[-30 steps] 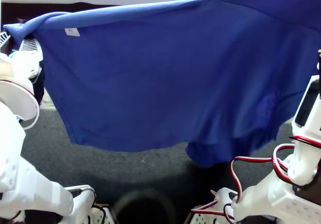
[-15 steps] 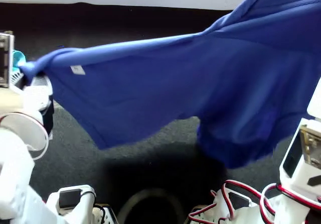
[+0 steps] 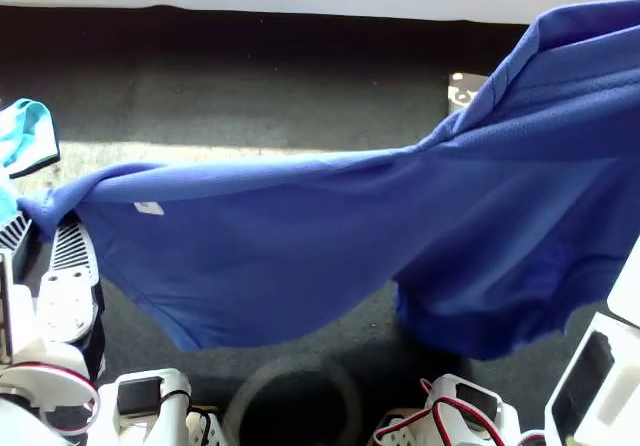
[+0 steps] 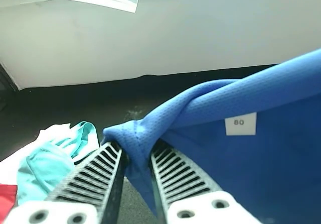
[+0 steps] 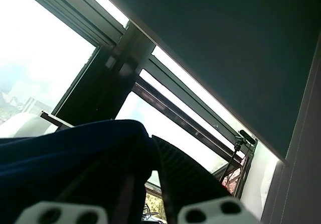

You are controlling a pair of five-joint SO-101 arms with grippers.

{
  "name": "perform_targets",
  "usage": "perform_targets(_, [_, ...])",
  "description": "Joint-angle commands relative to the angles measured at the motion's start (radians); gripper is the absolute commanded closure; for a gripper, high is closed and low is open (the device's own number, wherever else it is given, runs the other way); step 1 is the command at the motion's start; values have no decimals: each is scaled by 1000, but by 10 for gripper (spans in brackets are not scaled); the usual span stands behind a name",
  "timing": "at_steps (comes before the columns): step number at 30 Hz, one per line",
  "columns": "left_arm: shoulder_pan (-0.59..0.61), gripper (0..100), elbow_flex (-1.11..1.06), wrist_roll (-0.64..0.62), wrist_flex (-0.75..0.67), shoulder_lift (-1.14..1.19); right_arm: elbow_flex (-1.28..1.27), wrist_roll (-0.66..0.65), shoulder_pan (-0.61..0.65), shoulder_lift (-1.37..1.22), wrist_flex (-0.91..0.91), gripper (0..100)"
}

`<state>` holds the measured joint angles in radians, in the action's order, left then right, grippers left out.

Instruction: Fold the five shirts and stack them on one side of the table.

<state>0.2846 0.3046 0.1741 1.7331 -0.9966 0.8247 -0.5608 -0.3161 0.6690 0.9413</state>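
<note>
A blue mesh shirt (image 3: 400, 236) hangs stretched in the air between both arms, above the dark table (image 3: 250, 96). My left gripper (image 3: 48, 228) is low at the left and is shut on one bunched corner of the blue shirt (image 4: 165, 116), with a white size tag (image 4: 239, 124) beside the pinch. My right gripper (image 5: 143, 166) is raised high and tilted toward the ceiling, shut on the other corner of the blue shirt (image 5: 70, 169). The shirt's right side climbs off the frame's right edge in the high view.
A heap of other shirts, teal and white (image 3: 22, 136), lies at the table's left edge, with teal (image 4: 47, 163) and a red scrap (image 4: 5, 204) in the left wrist view. A patterned dark-and-white cloth (image 3: 464, 90) sits at the back. Arm bases (image 3: 150, 401) stand along the front edge.
The left end of the blue shirt has dropped with my left gripper from the top of the high view toward the table. The back of the table has come into sight.
</note>
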Motion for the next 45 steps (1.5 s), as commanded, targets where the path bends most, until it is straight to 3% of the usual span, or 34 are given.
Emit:
perform_targets(1, [21,990,4,-5,-15,-4,13,-5,-18,-2,2,992])
perform_targets(9, [163,990,-134,-5,-180,139,-136,-8,76,-96,-4,992])
perform_targets(18, [70,990,-142,-3,-230,489,-318,-8,197,-315,-2,992])
perform_targets(25, [36,990,-113,-3,-417,782,-392,-8,246,-585,-87,992])
perform_targets(31, [36,990,211,-3,-431,1090,-303,-9,269,-796,-311,992])
perform_targets(39, [15,990,754,57,-210,1474,-67,-9,311,-1020,-303,992])
perform_targets(45, [16,990,898,60,-178,1715,-67,-5,321,-1147,-174,992])
